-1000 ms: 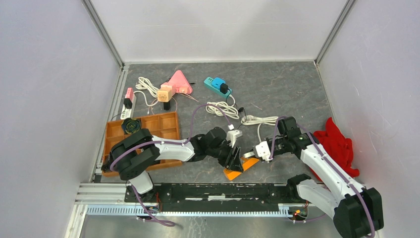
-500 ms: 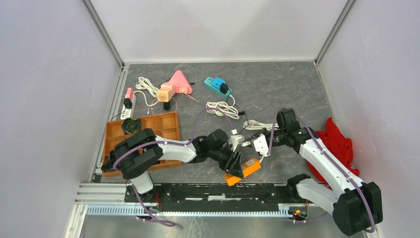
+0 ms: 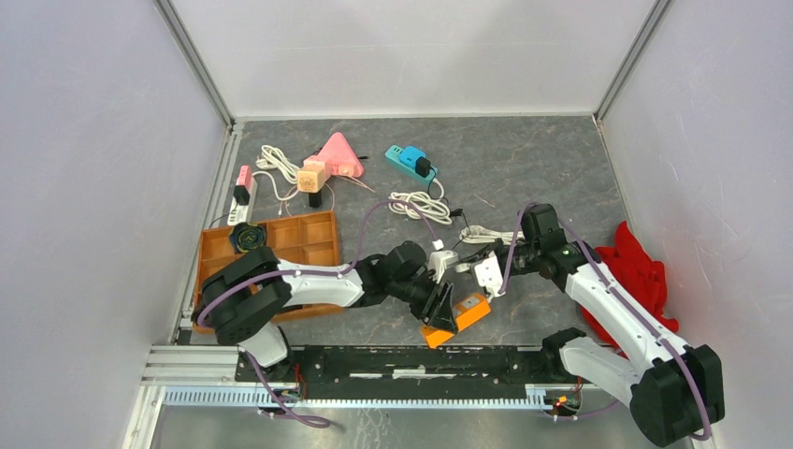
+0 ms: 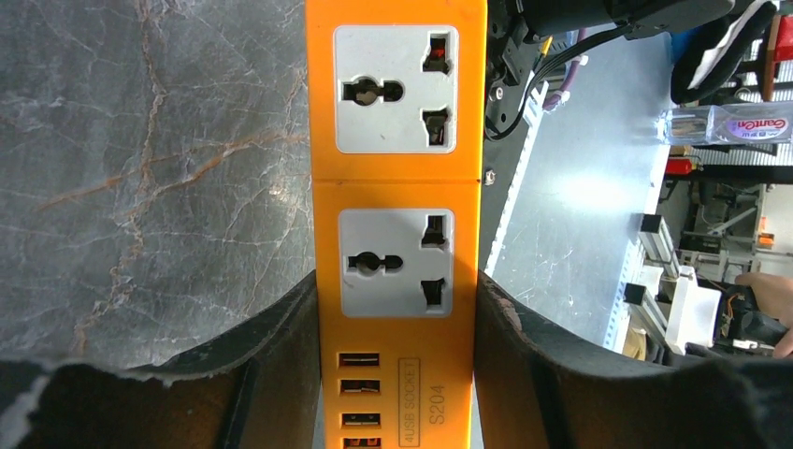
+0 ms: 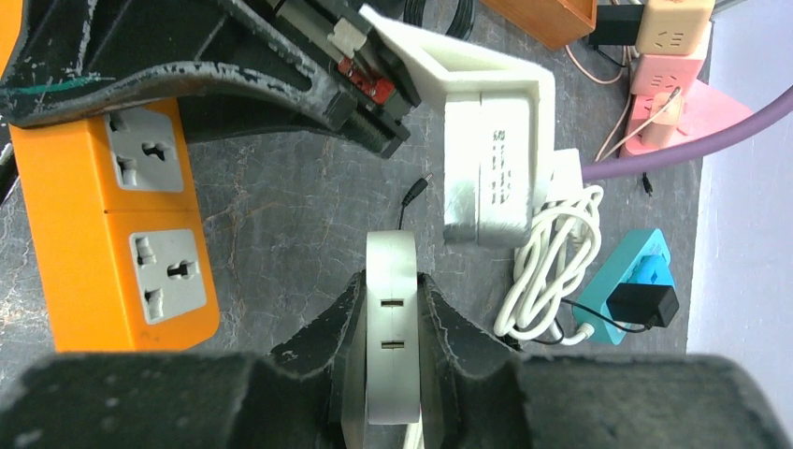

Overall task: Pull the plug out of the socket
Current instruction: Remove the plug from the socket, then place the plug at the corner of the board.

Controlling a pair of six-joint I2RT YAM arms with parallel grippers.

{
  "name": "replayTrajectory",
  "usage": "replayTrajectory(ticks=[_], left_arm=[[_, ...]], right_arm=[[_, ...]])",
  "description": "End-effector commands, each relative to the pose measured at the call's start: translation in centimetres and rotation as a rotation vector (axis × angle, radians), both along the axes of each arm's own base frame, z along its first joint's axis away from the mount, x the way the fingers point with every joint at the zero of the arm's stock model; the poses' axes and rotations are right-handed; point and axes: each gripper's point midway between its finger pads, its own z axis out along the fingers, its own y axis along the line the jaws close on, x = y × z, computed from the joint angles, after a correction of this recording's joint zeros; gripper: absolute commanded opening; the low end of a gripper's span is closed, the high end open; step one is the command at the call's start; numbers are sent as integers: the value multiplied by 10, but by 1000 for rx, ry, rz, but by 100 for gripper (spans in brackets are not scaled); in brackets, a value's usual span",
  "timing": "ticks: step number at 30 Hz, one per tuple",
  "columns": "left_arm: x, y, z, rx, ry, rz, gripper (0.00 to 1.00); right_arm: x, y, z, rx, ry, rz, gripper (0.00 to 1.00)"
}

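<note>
The white plug [image 5: 391, 323], pinched in the right gripper [image 5: 391, 292], sits just clear of the orange socket strip [image 4: 397, 187], whose two outlets [image 4: 396, 89] are empty. The left gripper [image 4: 397, 309] clamps the strip. A straight, level retreat looks the safest finish.

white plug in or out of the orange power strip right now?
Out. The orange power strip shows both sockets empty, and the white plug sits in the right gripper, clear of the strip.
</note>
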Motion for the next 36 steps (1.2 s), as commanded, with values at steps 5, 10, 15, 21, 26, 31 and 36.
replayTrajectory(ticks=[5, 10, 15, 21, 26, 31, 36], left_arm=[[10, 11, 20, -22, -109, 1, 2], [20, 19, 28, -10, -144, 1, 2], [32, 18, 51, -42, -180, -8, 2], [59, 25, 79, -18, -226, 0, 2], [89, 25, 109, -26, -253, 9, 2], [131, 18, 129, -14, -300, 30, 2], [169, 10, 137, 23, -381, 61, 2]], right_arm=[[14, 0, 45, 83, -116, 29, 0], [29, -17, 85, 197, -45, -80, 0], [74, -48, 116, 337, 71, -379, 0], [112, -89, 106, 447, 254, -650, 0], [150, -143, 76, 521, 423, -954, 0], [167, -189, 48, 570, 474, -1164, 0], [179, -242, 17, 634, 461, -1448, 0]])
